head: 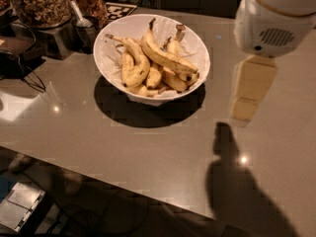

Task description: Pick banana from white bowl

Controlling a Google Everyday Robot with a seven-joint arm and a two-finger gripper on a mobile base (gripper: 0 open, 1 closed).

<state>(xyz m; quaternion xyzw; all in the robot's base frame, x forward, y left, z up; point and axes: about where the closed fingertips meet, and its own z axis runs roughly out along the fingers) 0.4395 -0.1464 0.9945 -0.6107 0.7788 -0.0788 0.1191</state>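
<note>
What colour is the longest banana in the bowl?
The banana is yellow with brown speckles, dark ends; camera view. Gripper hangs right of the white bowl.

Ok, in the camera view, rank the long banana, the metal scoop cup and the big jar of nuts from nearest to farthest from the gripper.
The gripper hangs over the table, right of the white bowl.
1. banana, in the bowl.
2. metal scoop cup, behind the bowl's left edge.
3. jar of nuts, far top-left corner.

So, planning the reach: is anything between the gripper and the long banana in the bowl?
Nothing visible. The gripper hangs right of the white bowl above the table; the banana lies on top of the other bananas, uncovered.
</note>
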